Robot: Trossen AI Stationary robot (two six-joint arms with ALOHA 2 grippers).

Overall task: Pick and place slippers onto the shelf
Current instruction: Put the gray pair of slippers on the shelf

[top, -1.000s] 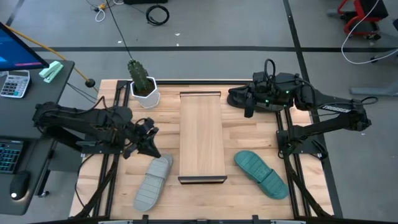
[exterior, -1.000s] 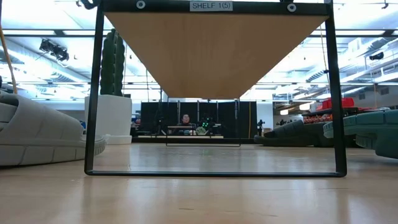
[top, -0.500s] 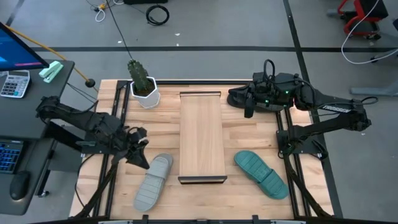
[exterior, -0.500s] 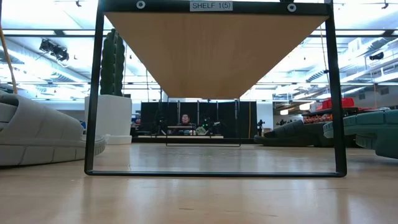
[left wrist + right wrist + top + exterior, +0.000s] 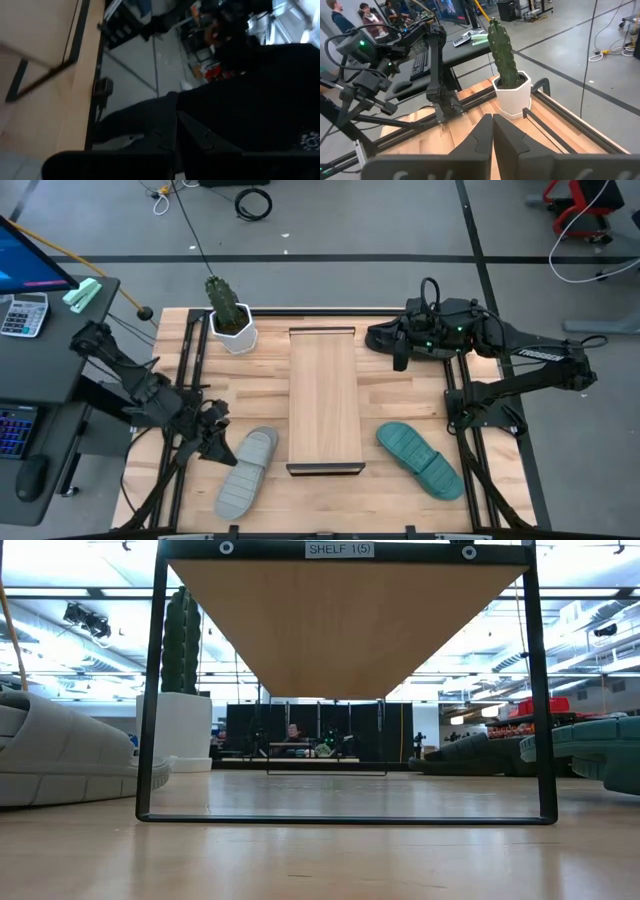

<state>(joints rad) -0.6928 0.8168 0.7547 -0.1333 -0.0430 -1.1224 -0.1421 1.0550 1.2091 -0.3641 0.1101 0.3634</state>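
From above we see the long light-wood shelf with dark end rails (image 5: 324, 400) lying down the middle of the slatted wooden bench (image 5: 390, 405), its top bare. The light grey ribbed slipper (image 5: 245, 472) lies on the bench left of the shelf, and the teal green ribbed slipper (image 5: 420, 459) lies right of it, both apart from the shelf. The left gripper (image 5: 212, 438) hovers well above the bench, left of the grey slipper, its jaws closed on nothing. The right gripper (image 5: 399, 350) rests at the bench's far right corner, jaws closed and empty. A green cactus in a white faceted pot (image 5: 230, 316) stands at the far left corner, near the shelf's far end. From bench level we look under the shelf (image 5: 350, 620), with the grey slipper (image 5: 60, 755) at one side, the teal slipper (image 5: 600, 750) at the other, and the cactus pot (image 5: 180, 725) behind. The left wrist view shows its two dark fingers (image 5: 200, 137) pressed together, with the bench edge (image 5: 60, 95) beyond. The right wrist view shows its fingers (image 5: 507, 137) touching, the cactus (image 5: 506, 75) ahead and the left arm (image 5: 440, 75) across the bench.
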